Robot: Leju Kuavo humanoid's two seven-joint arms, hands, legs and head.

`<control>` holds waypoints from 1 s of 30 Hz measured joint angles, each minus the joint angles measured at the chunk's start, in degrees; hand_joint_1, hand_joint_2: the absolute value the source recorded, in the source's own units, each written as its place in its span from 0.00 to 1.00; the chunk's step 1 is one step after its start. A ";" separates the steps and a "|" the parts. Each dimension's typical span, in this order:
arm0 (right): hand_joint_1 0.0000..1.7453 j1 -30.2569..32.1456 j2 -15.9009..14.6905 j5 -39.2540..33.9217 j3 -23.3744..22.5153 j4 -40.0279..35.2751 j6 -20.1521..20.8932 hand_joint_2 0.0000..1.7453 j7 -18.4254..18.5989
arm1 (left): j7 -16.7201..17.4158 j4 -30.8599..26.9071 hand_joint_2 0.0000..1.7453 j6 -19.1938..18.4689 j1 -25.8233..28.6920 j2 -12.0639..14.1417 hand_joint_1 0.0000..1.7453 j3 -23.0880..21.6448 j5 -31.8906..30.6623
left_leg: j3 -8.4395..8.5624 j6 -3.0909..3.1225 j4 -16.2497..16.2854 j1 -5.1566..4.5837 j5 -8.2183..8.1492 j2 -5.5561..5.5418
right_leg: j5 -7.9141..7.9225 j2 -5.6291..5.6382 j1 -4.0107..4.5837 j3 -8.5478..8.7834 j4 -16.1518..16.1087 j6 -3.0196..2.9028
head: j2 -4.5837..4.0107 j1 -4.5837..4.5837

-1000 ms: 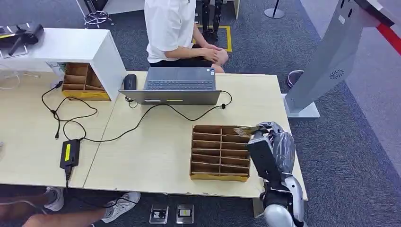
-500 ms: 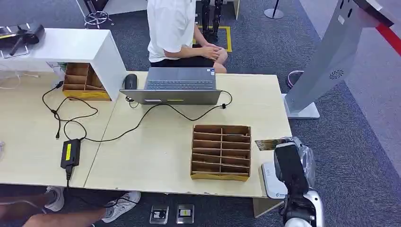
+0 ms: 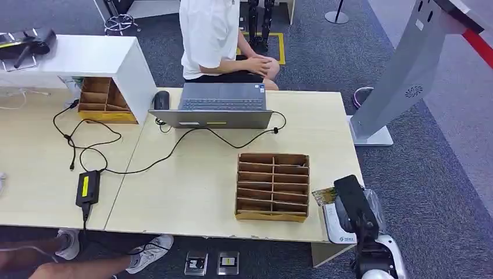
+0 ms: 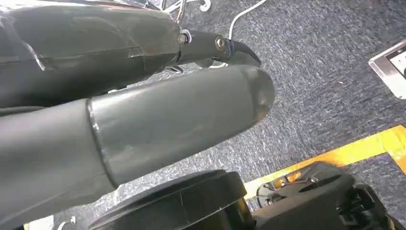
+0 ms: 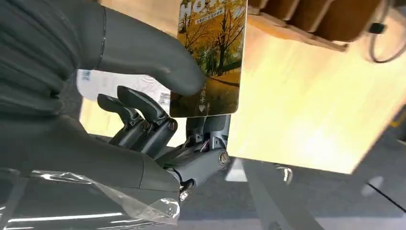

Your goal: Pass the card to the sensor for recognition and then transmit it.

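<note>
While the right hand (image 5: 143, 115) pinches the card (image 5: 210, 52) between thumb and fingers, it hovers at the table's (image 3: 192, 180) front right corner, directly above the white sensor pad (image 3: 332, 224). The card lies flat, its long axis pointing toward the cardboard organiser (image 3: 272, 187) just beside it. Judged next move: lower straight down. The left hand is empty. Count: one card, one sensor pad, one organiser nearby.
</note>
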 joint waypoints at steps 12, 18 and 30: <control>1.00 -0.05 -3.54 0.46 0.04 -2.47 4.79 1.00 8.02 | 0.22 0.00 0.00 0.04 0.00 0.00 0.00 0.20 -0.68 | -0.01 0.06 0.02 -0.10 0.02 0.00 | 0.09 0.00 -0.11 -0.01 -0.01 0.14 | -0.02 0.00; 1.00 0.00 -5.03 3.76 0.04 -3.93 8.41 1.00 8.78 | 0.44 0.00 0.00 -0.04 -0.01 0.00 0.00 0.20 -1.18 | -0.02 0.19 0.03 -0.12 0.08 0.00 | 0.13 0.01 -0.13 -0.01 -0.03 0.21 | -0.02 0.00; 1.00 0.20 -5.27 6.86 -0.96 -4.46 18.97 1.00 8.85 | 0.74 0.00 0.00 -0.48 -0.01 0.00 0.00 0.17 -1.44 | -0.07 0.27 0.04 -0.21 0.12 0.00 | 0.21 0.01 -0.21 -0.03 -0.04 0.33 | -0.02 0.00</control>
